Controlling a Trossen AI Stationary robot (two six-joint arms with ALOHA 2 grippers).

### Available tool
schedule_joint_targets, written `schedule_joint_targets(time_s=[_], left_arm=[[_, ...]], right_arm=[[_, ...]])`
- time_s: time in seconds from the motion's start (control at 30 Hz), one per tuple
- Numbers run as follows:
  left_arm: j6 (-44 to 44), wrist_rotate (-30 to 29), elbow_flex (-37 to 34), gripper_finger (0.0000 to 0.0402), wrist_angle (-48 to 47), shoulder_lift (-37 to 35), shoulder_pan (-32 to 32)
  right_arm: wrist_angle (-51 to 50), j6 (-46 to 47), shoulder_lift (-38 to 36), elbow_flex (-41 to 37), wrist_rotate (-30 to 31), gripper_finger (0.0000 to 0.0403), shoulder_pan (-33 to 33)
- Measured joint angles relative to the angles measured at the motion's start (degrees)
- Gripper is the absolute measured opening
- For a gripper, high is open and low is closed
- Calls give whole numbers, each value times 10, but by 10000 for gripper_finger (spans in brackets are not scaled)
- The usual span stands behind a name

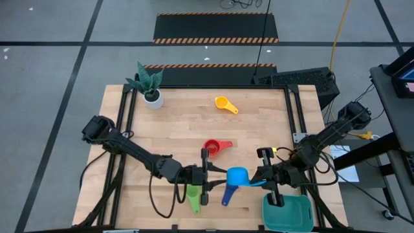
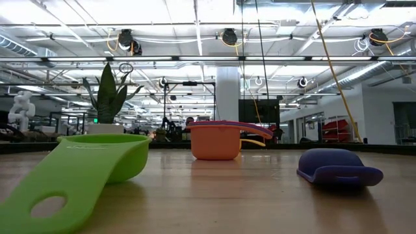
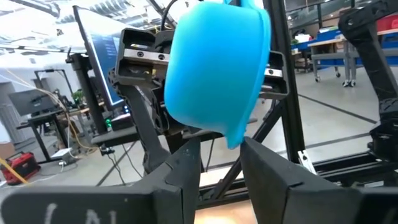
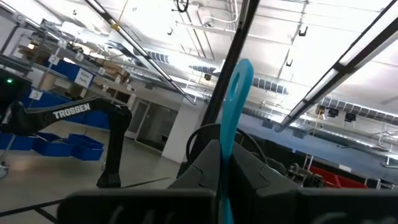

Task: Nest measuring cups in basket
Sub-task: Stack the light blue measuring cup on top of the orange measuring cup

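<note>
Light blue cup (image 1: 237, 175) was held above the worktop (image 1: 181, 123), between the two arms, just beside the basket (image 1: 288, 213). Right hand (image 1: 264, 178) was clamped on its handle (image 4: 236, 99). Left hand (image 1: 206, 176) faced the bowl (image 3: 214, 65) with its fingers (image 3: 186, 165) apart below it, gripping nothing visible.

Step in hand, as judged: a handover or steadying of this cup in the air.

Still loose on the worktop: red cup (image 1: 217, 146), yellow cup (image 1: 226, 103), green cup (image 1: 193, 196), dark blue cup (image 1: 228, 194). The basket looked empty.

Next move calls for closing the left hand on the cup and then opening the right, so the left hand takes it over.
</note>
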Motion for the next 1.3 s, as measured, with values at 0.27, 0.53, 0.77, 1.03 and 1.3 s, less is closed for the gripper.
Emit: schedule_joint_targets(time_s=[0.27, 0.53, 0.77, 1.03, 1.3], left_arm=[[-1, 1, 0, 113, 1, 0, 0], [18, 35, 0, 91, 3, 0, 0], [21, 43, 0, 11, 0, 0, 0], [19, 43, 0, 7, -2, 0, 0], [11, -47, 0, 7, -110, -55, -15]], right_arm=[[-2, -2, 0, 0, 2, 4, 0], [-4, -7, 0, 0, 1, 4, 0], [-6, -10, 0, 0, 2, 4, 0], [-12, -13, 0, 0, 2, 11, 0], [-66, -21, -18, 0, 148, 99, 18]])
